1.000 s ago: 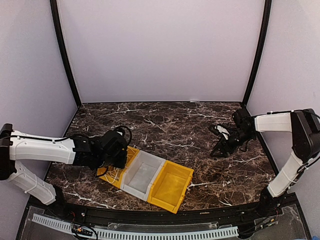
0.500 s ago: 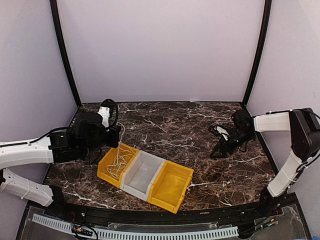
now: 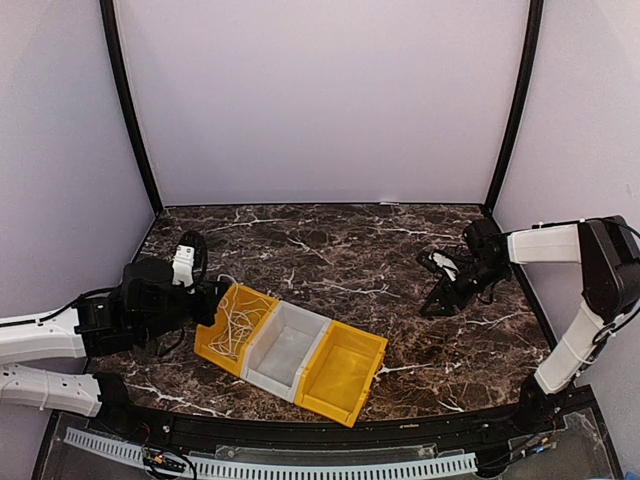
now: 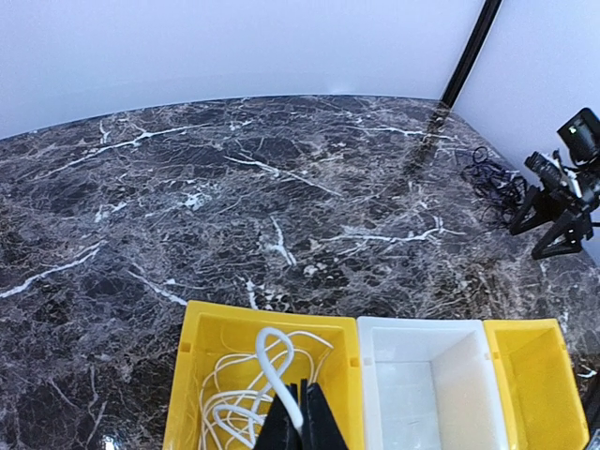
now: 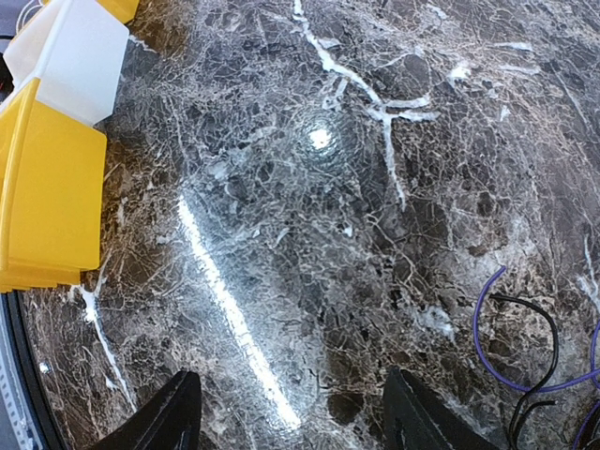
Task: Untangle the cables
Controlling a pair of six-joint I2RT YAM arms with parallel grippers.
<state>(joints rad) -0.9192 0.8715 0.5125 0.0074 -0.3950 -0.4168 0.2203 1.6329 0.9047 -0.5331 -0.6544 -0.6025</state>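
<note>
1. The bench [image 3: 340,245] was shut in by walls at the back and on both sides, with a black post [image 3: 128,110] at each rear corner. The arm bases stood along its near edge.
2. Three bins stood in a touching, slanted row near the front middle: the left bin [image 3: 212,345] in yellow, the white bin [image 3: 285,350] next, and the right bin [image 3: 345,372] in yellow.
3. The white cable [image 4: 246,398] lay coiled loosely inside the left bin, and the other two bins held none of it.
4. The left gripper [image 4: 301,419] hung over the left rim of the left bin. Its jaws were pressed together on a thick strand of the white cable that looped up from the coil.
5. The left arm lay low along the left wall, leaving little room on that side.
6. The right gripper [image 5: 289,398] sat low over the bench near the right wall. Its jaws were spread wide with only marble between them.
7. The dark cables [image 4: 489,178] lay tangled on the bench just beside the right gripper, on its far side. Purple and black strands reached the corner of the right wrist view, outside the jaws.
8. A broad stretch of bare marble ran between the bins and the right gripper, and across the back half of the bench.
</note>
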